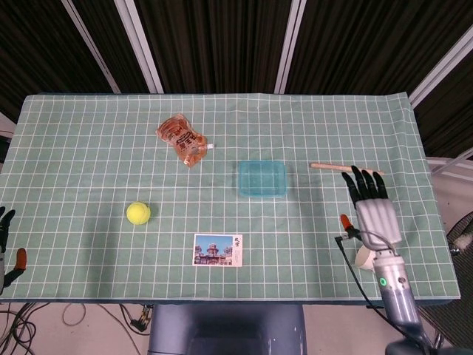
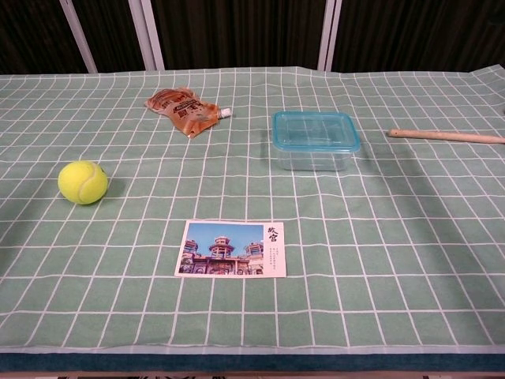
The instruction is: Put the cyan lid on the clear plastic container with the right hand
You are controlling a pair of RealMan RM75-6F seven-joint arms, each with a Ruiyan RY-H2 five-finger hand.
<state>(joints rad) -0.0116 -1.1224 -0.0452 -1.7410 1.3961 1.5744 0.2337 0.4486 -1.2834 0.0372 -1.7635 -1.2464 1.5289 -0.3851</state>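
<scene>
The cyan lid [image 1: 261,177] [image 2: 315,130] lies flat on the clear plastic container [image 2: 313,155] in the middle of the table. My right hand [image 1: 372,208] is near the right front of the table, well away from the container, fingers spread and holding nothing; the chest view does not show it. My left hand [image 1: 6,248] shows only as a dark sliver at the left edge of the head view, off the table, and how its fingers lie is unclear.
An orange snack pouch [image 1: 182,138] lies at the back left, a yellow tennis ball [image 1: 138,213] at the left, a postcard [image 1: 218,249] near the front edge. A wooden stick [image 1: 336,168] lies right of the container. A white paper cup [image 1: 363,257] sits under my right wrist.
</scene>
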